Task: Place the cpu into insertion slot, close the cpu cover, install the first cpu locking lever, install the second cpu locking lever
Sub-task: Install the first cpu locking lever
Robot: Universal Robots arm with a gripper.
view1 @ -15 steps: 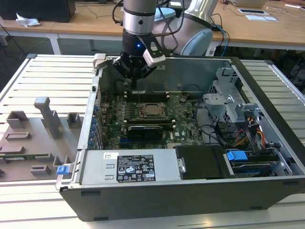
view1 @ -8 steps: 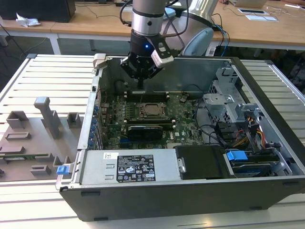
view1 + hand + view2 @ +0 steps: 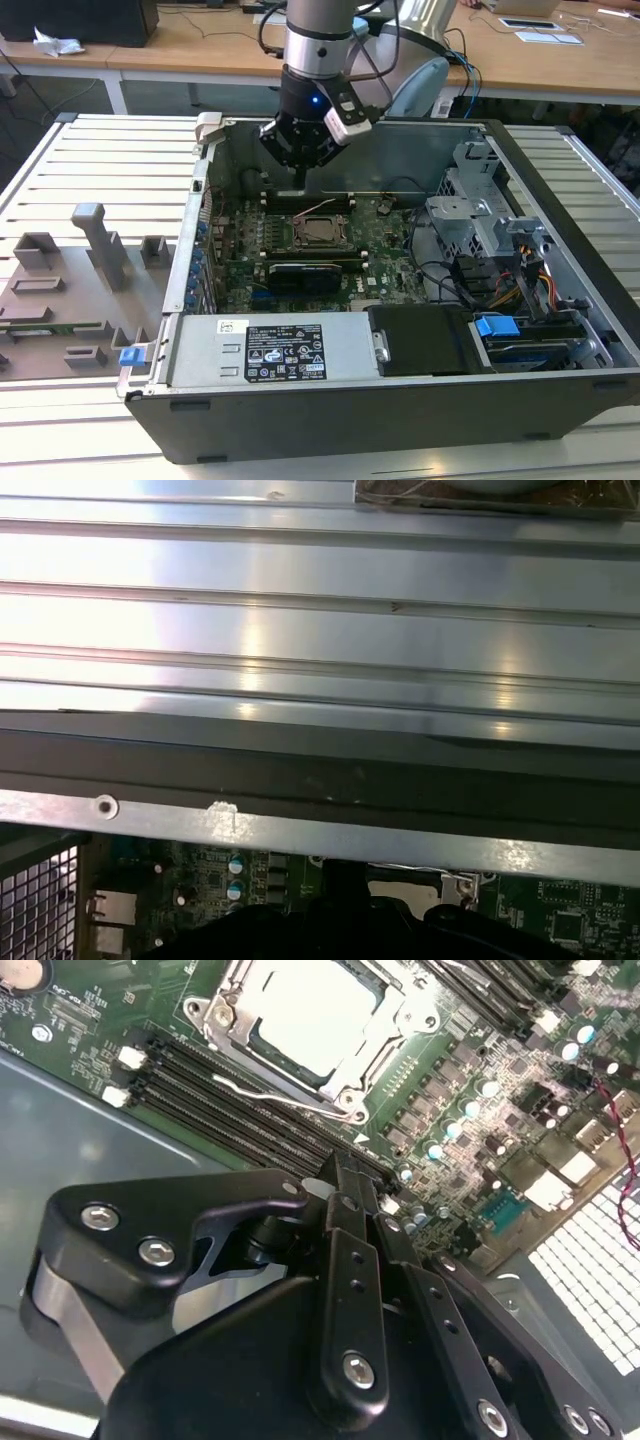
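A slatted silver metal worktop spreads across the foreground of the exterior view. In the first wrist view its slats gleam with broad white glare. Behind it stand pale wooden desks on white legs — a dark box and crumpled white paper on one, flat sheets on another. Shadowed floor lies beneath.

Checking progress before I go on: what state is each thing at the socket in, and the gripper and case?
cpu: seated in the insertion slot.
cpu cover: down, framing the cpu.
locking lever: raised, slanting up away from the slot; not latched.
gripper: shut, empty, hanging clear of the slot.
computer case: open, side panel off.
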